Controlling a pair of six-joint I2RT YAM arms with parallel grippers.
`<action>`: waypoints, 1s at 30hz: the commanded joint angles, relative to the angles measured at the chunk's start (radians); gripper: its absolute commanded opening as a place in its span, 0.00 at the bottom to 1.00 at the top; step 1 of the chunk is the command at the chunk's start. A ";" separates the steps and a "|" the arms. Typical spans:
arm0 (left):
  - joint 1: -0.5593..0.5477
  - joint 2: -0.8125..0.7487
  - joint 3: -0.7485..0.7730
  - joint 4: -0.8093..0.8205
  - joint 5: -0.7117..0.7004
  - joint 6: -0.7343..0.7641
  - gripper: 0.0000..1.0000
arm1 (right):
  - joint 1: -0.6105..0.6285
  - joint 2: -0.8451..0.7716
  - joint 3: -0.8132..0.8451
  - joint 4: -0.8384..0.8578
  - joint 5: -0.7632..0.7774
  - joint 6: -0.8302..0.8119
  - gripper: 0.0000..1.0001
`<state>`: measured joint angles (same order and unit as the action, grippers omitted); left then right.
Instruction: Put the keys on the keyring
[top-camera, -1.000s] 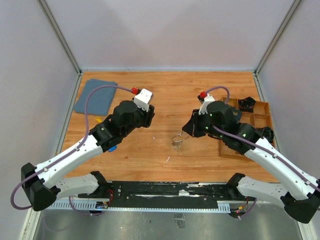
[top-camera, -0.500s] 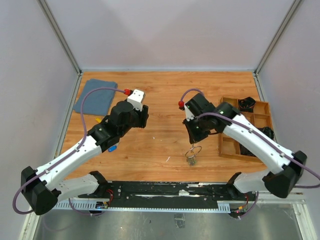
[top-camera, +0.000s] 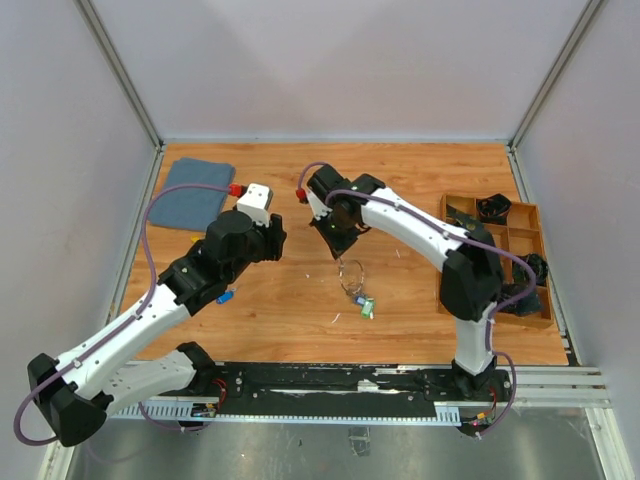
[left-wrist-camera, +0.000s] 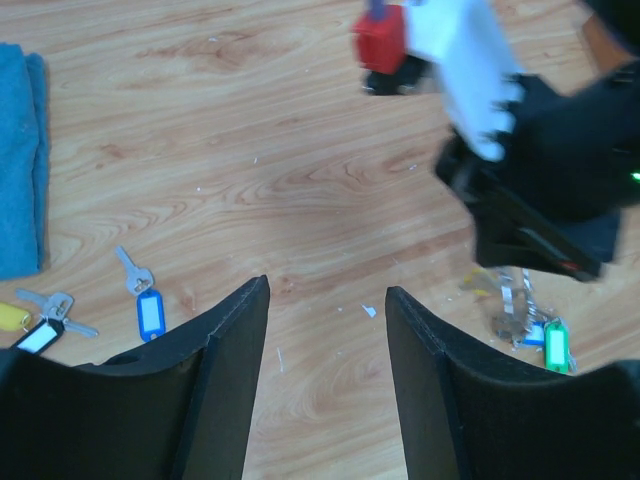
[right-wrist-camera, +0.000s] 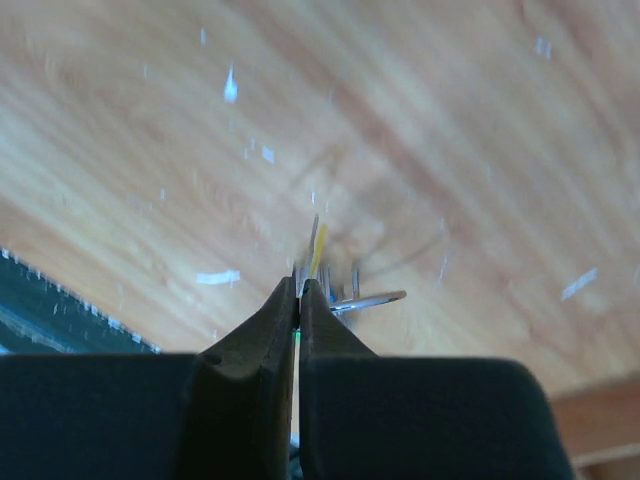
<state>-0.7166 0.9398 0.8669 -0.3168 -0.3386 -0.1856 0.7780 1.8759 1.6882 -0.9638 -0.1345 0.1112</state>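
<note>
I'd call the job partly done. My right end effector (top-camera: 338, 243) is clenched on the keyring (top-camera: 350, 272) just right of frame centre, and a green-tagged key (top-camera: 365, 306) and some silver ones are bunched on it. My left end effector (left-wrist-camera: 325, 300) is released and empty. Loose keys (left-wrist-camera: 140, 300) lie on the table (top-camera: 420, 180), lower left in the left wrist view, not yet threaded.
</note>
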 joint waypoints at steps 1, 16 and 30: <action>0.006 -0.043 -0.012 -0.027 -0.017 -0.038 0.56 | -0.017 0.175 0.160 0.045 -0.008 -0.072 0.02; 0.007 -0.099 -0.038 -0.083 -0.058 -0.077 0.56 | -0.020 0.192 0.166 0.361 0.022 -0.013 0.50; 0.118 0.006 -0.111 0.023 0.099 -0.130 0.56 | -0.014 -0.314 -0.488 0.529 0.062 0.258 0.44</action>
<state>-0.6693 0.9318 0.7746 -0.3603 -0.3153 -0.2806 0.7544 1.6146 1.3155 -0.4961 -0.0570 0.2070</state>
